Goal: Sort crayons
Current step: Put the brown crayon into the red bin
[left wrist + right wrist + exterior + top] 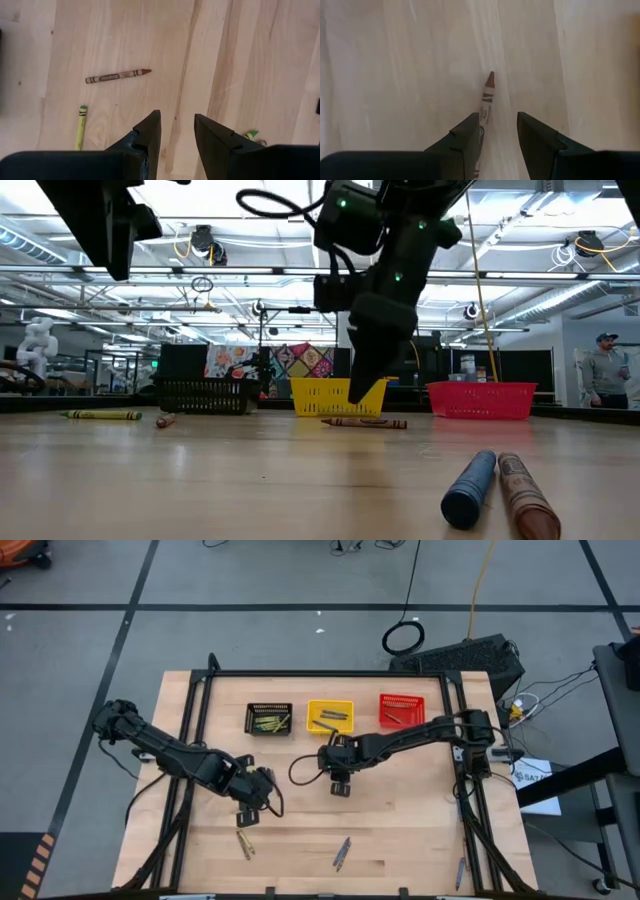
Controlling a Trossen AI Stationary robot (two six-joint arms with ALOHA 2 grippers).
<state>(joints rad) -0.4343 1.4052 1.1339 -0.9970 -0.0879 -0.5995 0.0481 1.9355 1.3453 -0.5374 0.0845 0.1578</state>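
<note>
While three mesh baskets, black (269, 718), yellow (330, 716) and red (402, 710), line the far edge of the pale wooden table (400, 830) to receive sorted colours, both arms work the open boards. Hanging point-down over a brownish-red crayon (486, 97), the right gripper (497, 135) holds its fingers spread and empty, apparently lining up a pick. Nearer the front, the left gripper (177, 132) hangs likewise parted above bare planks, beside another reddish crayon (117, 76) and an olive-yellow one (80, 127). More slim, paper-wrapped sticks, including a blue crayon (470, 488), lie scattered along the front edge.
</note>
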